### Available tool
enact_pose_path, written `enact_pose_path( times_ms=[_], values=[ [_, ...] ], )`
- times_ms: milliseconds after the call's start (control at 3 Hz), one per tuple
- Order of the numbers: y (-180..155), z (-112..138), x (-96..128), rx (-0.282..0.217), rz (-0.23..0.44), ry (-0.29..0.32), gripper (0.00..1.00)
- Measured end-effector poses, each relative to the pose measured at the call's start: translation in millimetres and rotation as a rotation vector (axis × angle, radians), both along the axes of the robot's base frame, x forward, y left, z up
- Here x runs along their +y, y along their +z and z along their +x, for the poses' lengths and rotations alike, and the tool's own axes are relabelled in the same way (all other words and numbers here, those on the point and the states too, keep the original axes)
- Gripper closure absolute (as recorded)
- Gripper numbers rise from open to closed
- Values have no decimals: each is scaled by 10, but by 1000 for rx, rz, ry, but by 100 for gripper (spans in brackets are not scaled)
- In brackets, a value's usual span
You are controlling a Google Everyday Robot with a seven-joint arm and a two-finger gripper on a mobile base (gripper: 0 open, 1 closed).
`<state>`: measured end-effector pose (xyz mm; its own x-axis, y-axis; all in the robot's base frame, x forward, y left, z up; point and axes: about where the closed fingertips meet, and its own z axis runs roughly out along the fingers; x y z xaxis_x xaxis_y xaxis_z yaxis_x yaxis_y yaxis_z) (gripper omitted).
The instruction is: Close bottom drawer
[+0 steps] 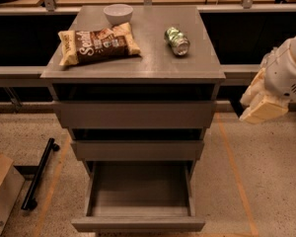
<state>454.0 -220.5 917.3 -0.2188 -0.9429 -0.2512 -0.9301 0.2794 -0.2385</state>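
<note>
bottom drawer [138, 224]: pulled well out, plain grey-brown front, deep box showing, low and left of pincer [257, 107] | pincer: off the cabinet's right side, above speckled floor [256, 181], grip state cannot be told | tabletop [148, 65]: chip bag [96, 44], bowl [118, 13], can [177, 40], up-left of pincer

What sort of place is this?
Probably a robot test lab: orange tape lines on the speckled floor, a brown chip bag and green can on the grey-brown cabinet with its bottom drawer open, the pale gripper hanging to its right.
</note>
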Motion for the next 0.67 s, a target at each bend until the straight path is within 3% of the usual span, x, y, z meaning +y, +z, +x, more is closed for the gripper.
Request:
enact_pose_path(
  times_ms=[333, 667],
  values=[
    [-648, 137, 48, 48, -10, -18, 84],
    [-711, 134, 50, 54, -11, -20, 100]
  ],
)
